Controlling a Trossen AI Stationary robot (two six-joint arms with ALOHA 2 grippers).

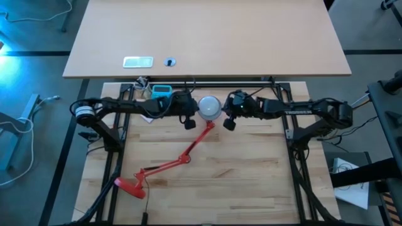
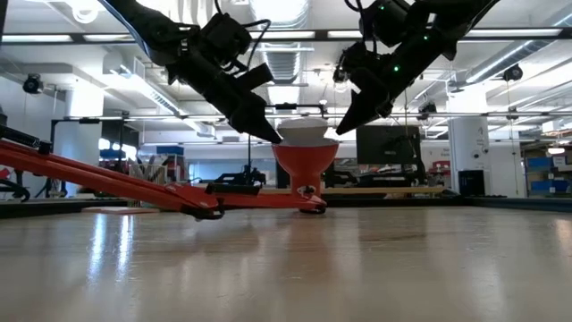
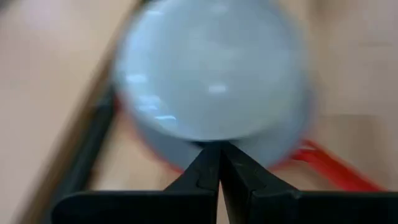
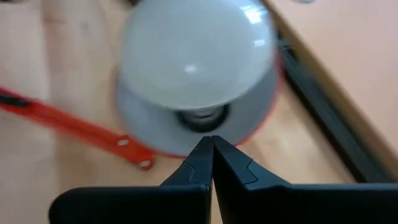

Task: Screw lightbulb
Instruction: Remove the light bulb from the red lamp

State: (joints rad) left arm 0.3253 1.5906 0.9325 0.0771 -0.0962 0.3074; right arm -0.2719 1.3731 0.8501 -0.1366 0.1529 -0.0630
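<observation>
Lightbulb seated in red lamp shade. Left tool and right tool closed, empty, positioned either side of lightbulb.

Light wooden table, red desk lamp apparently lying across it

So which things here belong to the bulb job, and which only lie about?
Job: lightbulb; red desk lamp, shade up; left pincer and right pincer, both shut beside the bulb.
Lying about: teal box; white card; paper sheet.
</observation>
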